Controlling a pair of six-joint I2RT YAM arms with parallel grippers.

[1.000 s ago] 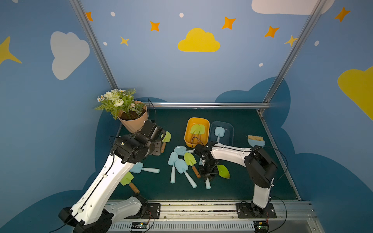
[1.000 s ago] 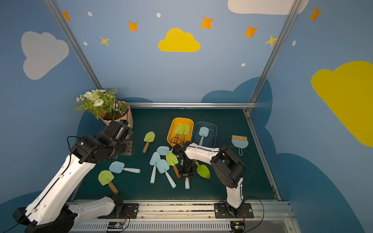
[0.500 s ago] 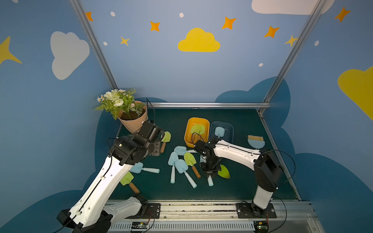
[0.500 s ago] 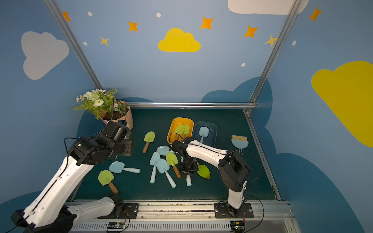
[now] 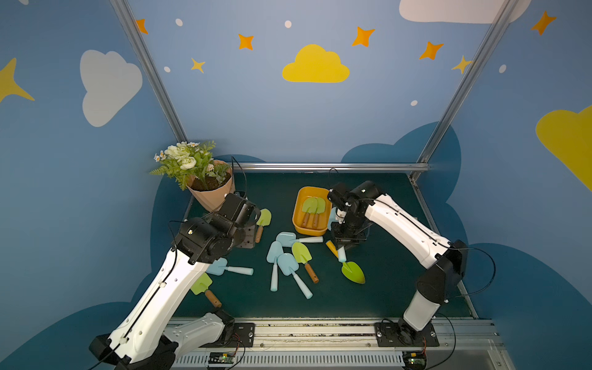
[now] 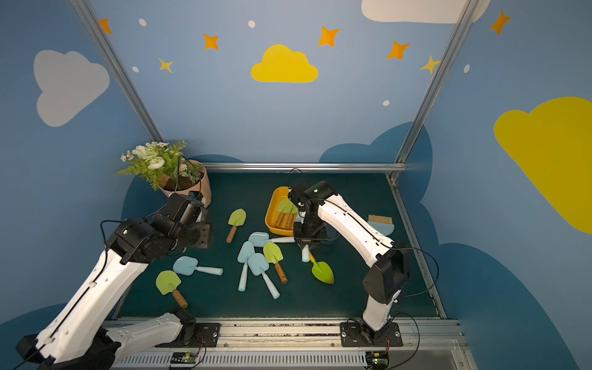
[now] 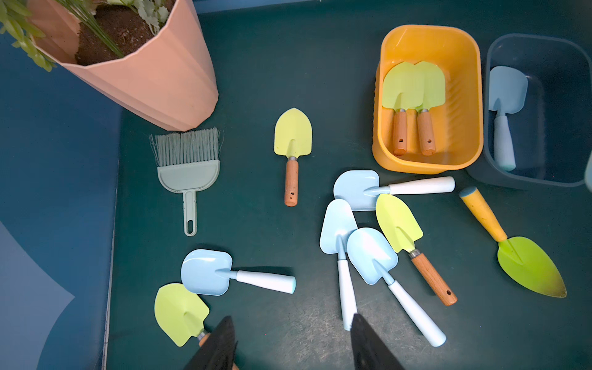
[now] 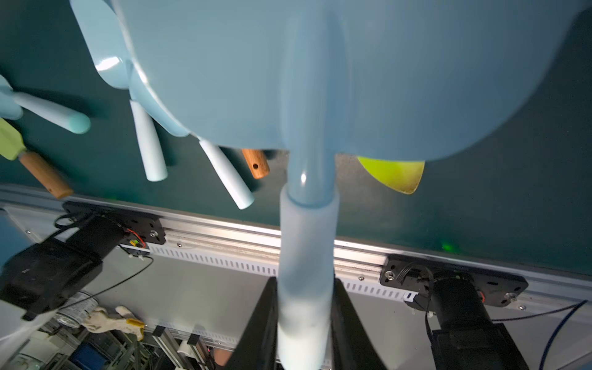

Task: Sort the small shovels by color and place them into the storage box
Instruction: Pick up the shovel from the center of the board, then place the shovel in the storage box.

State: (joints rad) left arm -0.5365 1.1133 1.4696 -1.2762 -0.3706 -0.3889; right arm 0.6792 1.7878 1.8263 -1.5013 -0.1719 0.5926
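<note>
**Shovel sort, part done: three boxed, one in the grip, eight loose.**

Right end effector: clamped on the pale handle of the held light blue shovel, which appears lifted off the surface, right of centre in both top views. Left end effector: parted, empty, hanging over the loose lot. Orange box: two green shovels. Dark blue box, just beside it: one light blue shovel. Loose on the surface, lower centre of both top views: four light blue shovels and four green shovels, one of these orange-handled. Judged about a quarter done; the held piece likely belongs in the dark blue box, and eight pickups are left. Grey-green brush: not for sorting.
</note>
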